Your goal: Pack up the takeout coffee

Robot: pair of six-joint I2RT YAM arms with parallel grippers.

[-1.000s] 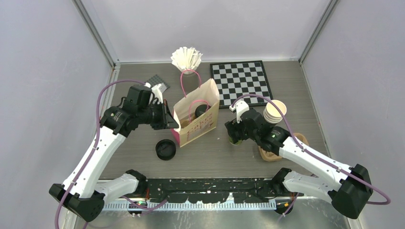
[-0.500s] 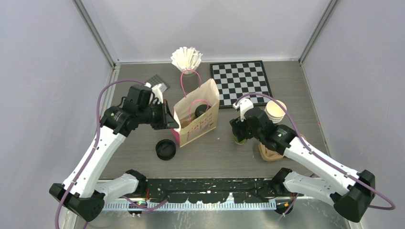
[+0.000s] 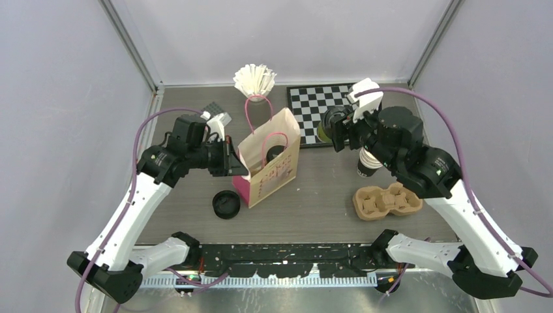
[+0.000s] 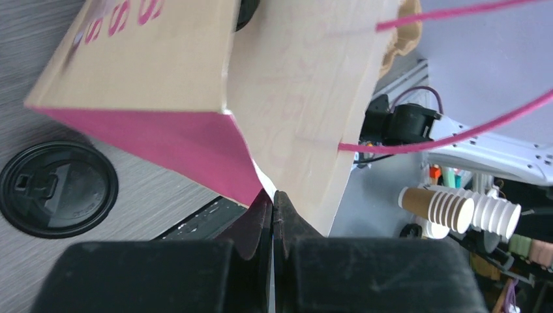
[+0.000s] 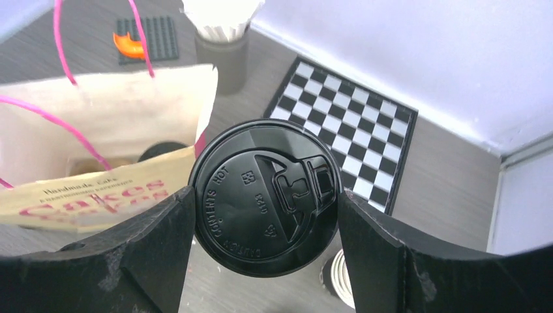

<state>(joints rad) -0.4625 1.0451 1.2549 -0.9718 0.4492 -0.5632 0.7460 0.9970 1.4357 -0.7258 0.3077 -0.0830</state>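
The takeout coffee (image 3: 323, 132), an olive-green cup with a black lid (image 5: 266, 195), hangs in the air over the near edge of the chessboard, right of the bag. My right gripper (image 3: 331, 130) is shut on its sides, one finger (image 5: 163, 241) against each flank. The cream paper bag with pink handles (image 3: 270, 160) stands mid-table with its mouth open. A second black-lidded cup (image 3: 274, 151) sits inside it. My left gripper (image 4: 274, 195) is shut on the bag's left top edge (image 4: 261, 176), holding it open.
A loose black lid (image 3: 226, 204) lies in front of the bag. The brown pulp carrier (image 3: 386, 199) sits at the right front, with a stack of paper cups (image 3: 366, 163) behind it. A chessboard (image 3: 306, 104) and a holder of white papers (image 3: 255, 79) stand at the back.
My right arm has lifted the coffee cup off the table and carried it up and back, over the chessboard's edge. The left gripper has kept its hold on the bag.
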